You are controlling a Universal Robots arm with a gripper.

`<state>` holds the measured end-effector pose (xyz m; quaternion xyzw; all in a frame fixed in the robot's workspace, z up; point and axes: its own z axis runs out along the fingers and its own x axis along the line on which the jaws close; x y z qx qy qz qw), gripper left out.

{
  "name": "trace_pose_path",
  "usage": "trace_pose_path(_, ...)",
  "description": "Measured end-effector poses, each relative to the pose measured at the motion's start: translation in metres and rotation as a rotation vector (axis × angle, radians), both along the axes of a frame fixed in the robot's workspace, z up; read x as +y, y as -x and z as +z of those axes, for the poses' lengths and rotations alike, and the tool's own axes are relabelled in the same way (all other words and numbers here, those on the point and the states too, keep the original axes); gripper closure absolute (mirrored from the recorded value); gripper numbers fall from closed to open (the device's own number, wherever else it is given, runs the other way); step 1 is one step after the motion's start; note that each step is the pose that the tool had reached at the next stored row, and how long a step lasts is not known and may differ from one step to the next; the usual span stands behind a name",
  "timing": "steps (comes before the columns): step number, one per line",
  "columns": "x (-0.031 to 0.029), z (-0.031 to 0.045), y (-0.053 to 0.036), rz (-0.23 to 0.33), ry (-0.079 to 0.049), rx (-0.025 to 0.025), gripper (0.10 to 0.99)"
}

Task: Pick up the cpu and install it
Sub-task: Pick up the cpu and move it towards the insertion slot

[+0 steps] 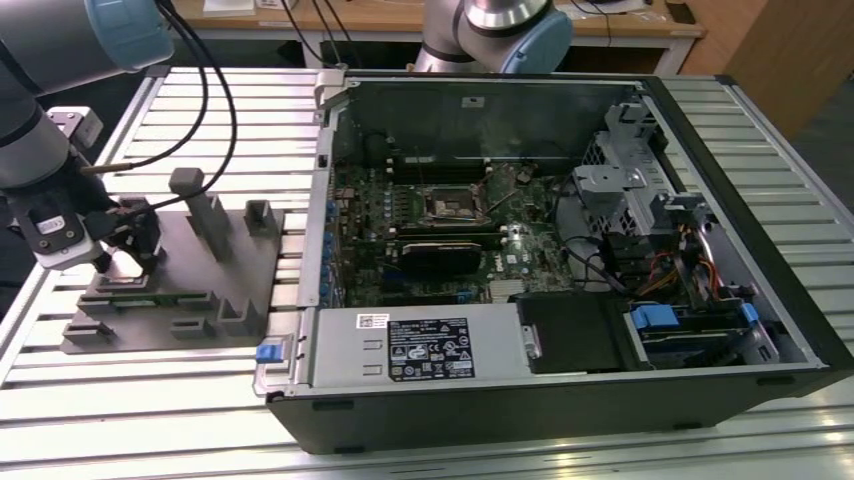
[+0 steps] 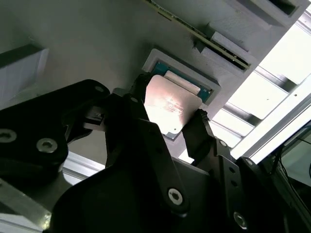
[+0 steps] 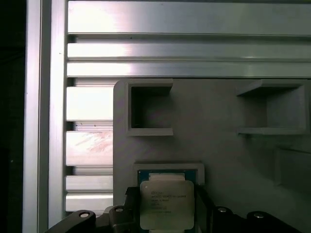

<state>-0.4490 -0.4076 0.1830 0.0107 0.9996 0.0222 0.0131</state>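
We find the gripper point(image 2: 169, 116) down at the grey fixture point(image 1: 254, 270), on the exterior view's left, well apart from the open computer case point(image 1: 747, 200); its two black fingers point(image 2: 197, 128) are drawn in narrow against opposite edges of the cpu point(image 2: 171, 102), so we judge the chip to be gripped. In both wrist views the cpu sits between the fingers with its pale metal top facing the cameras, in the grey pocket point(image 2: 206, 87) in the fixture; it looks square with that pocket, and we cannot tell whether it is clear of the rim or touching it.

The motherboard socket point(image 1: 450, 203) lies inside the case, so the install is not yet done.

The risks, as we judge them: the hold is on thin edges only, so a small slip could let the chip twist or drop; a corner caught on the pocket rim could lever it out of the fingers; a drop here could land it on the slatted aluminium table point(image 1: 134, 400), where gaps run between the bars; a tilt at the socket could seat it crooked.
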Motion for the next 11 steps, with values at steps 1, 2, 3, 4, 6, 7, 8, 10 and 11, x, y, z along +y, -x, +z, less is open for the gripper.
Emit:
trace_pose_path(1,0.0000,0.0000,0.0000,0.000,0.000,0.0000,0.510)
trace_pose_path(2,0.0000,0.0000,0.0000,0.000,0.000,0.0000,0.510)
trace_pose_path(3,0.0000,0.0000,0.0000,0.000,0.000,0.0000,0.510)
trace_pose_path(4,0.0000,0.0000,-0.0001,0.000,0.000,0.0000,0.510)
trace_pose_path(6,0.0000,0.0000,-0.0007,0.000,0.000,0.0000,0.529)
trace_pose_path(7,0.0000,0.0000,-0.0009,0.000,0.000,0.0001,0.529)
trace_pose_path(8,0.0000,0.0000,-0.0009,0.000,0.000,0.0000,0.545)
trace_pose_path(10,0.0000,0.0000,-0.0011,0.000,0.000,0.0000,0.545)
trace_pose_path(11,0.0000,0.0001,-0.0011,0.000,0.000,0.0000,0.545)
